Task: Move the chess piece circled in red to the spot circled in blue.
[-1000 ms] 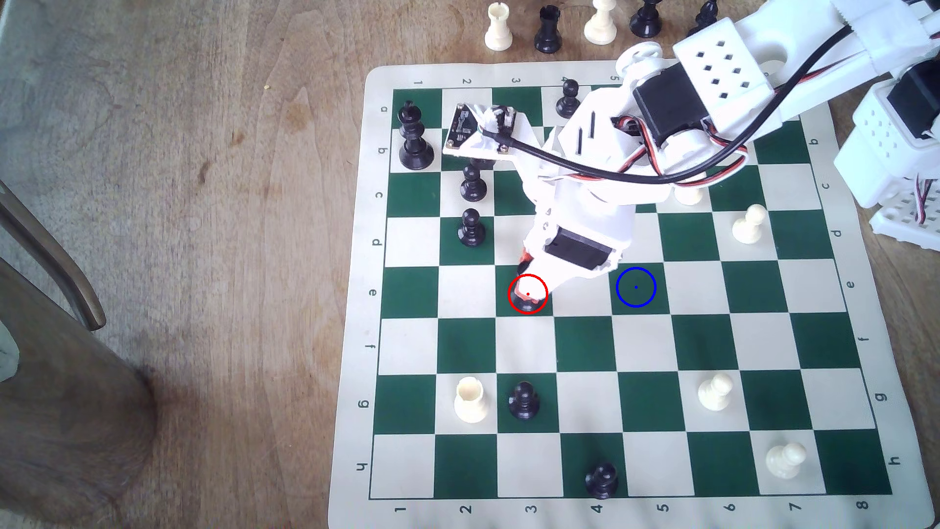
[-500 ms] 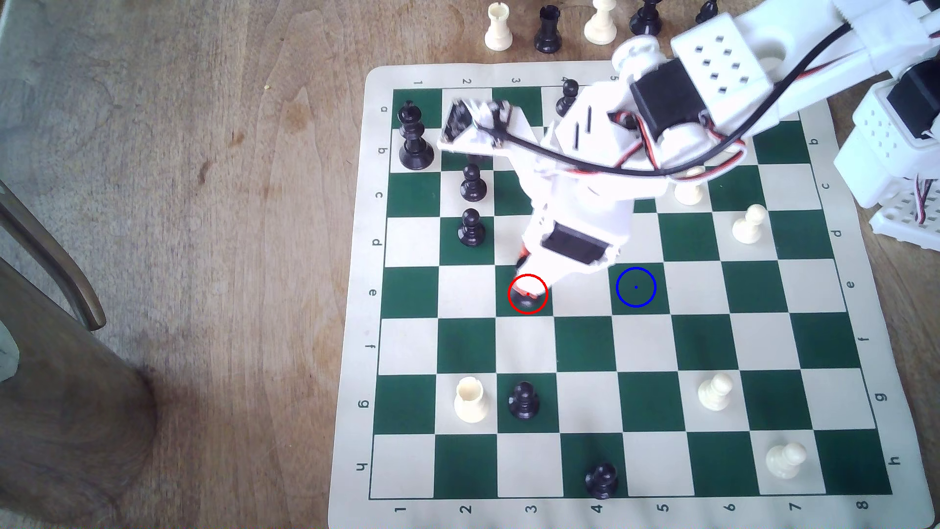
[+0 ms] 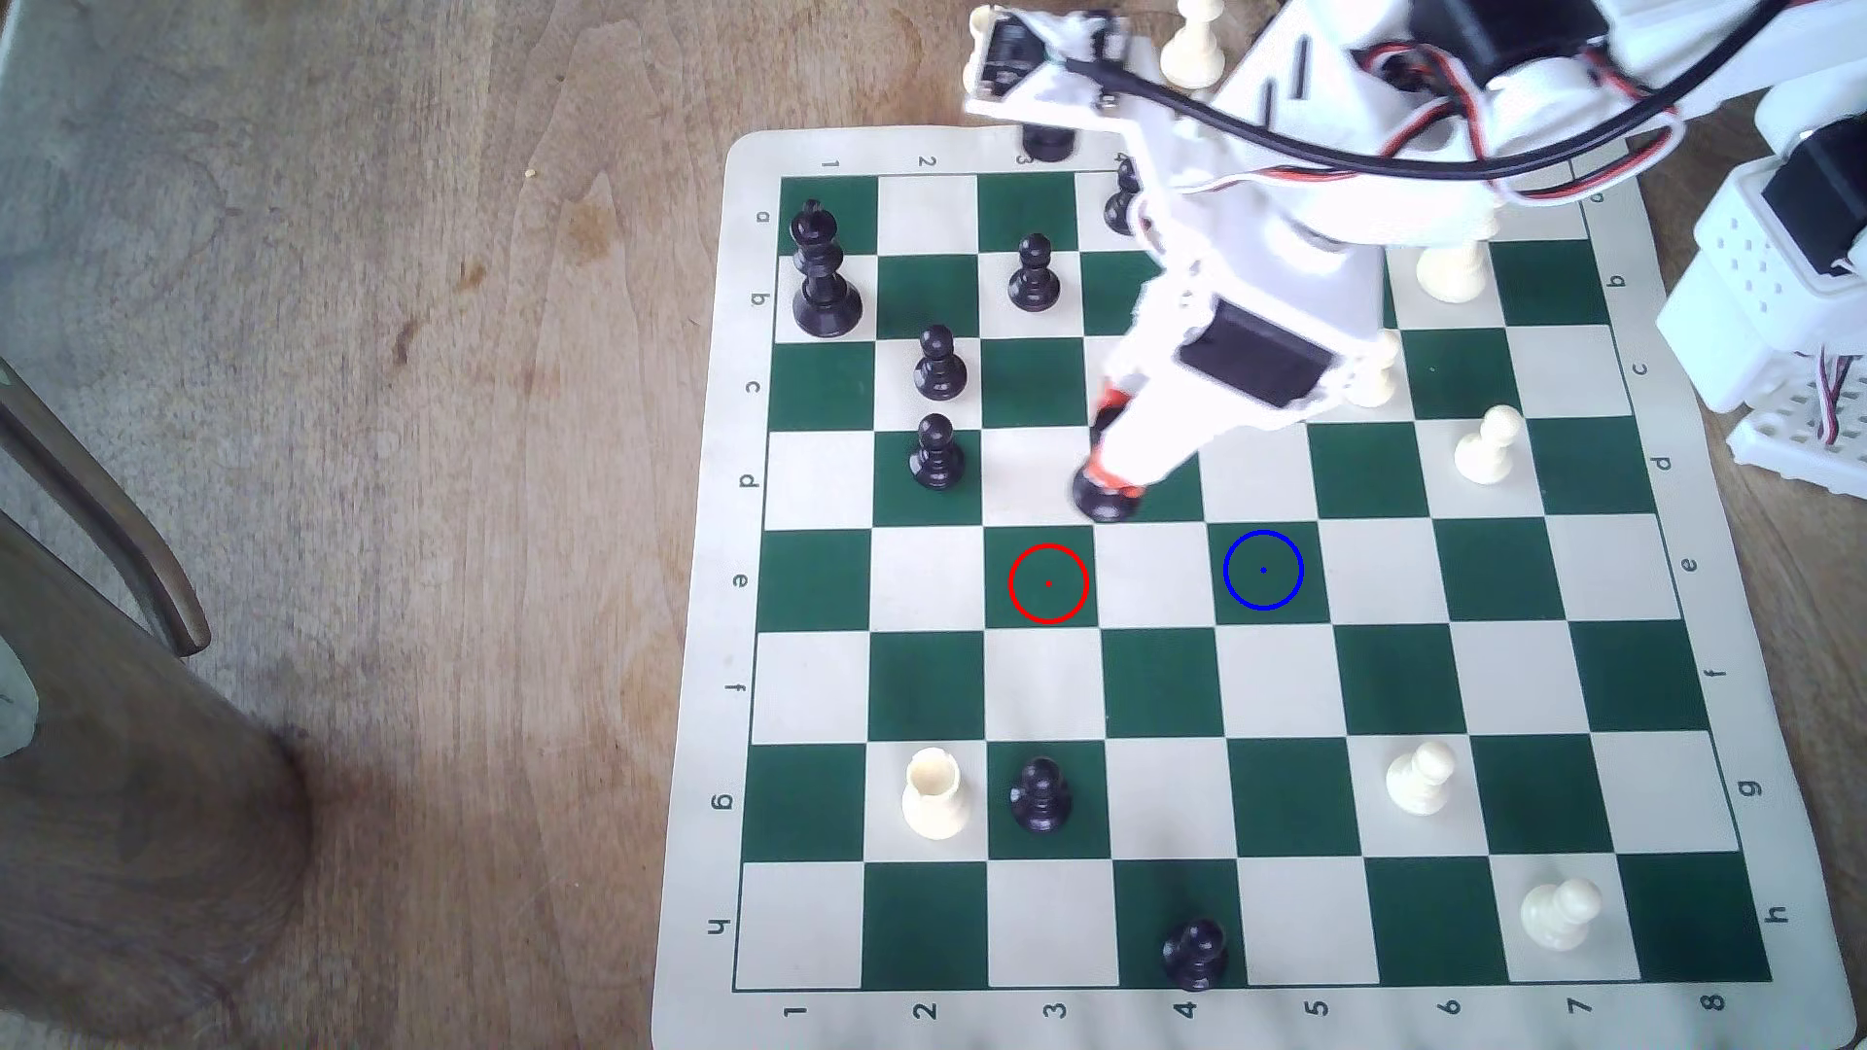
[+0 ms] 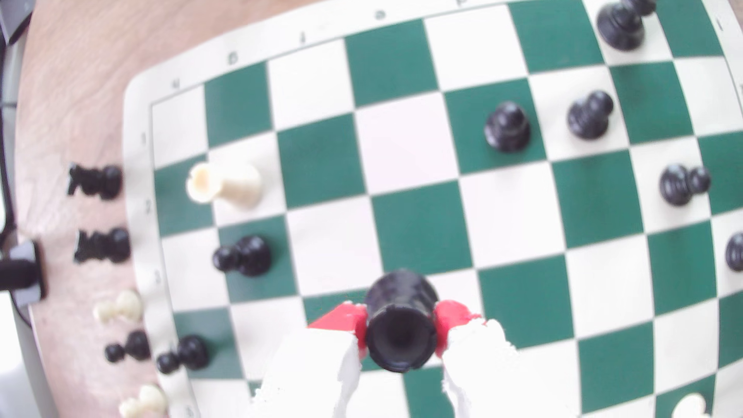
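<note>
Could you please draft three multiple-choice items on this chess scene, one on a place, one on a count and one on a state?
1. Where is the black rook in the exterior view?
A. inside the red ring
B. in the gripper, above the board
C. on the blue-ringed square

2. How many pieces stand in row g of the chessboard?
A. one
B. three
C. five

3. What is the gripper doing?
A. hanging open
B. clamping a white pawn
C. clamping the rook

Answers: 1 B, the red ring and the blue-ringed square are both bare. 2 B, two white and one black. 3 C, red pads press the rook's sides.
</note>
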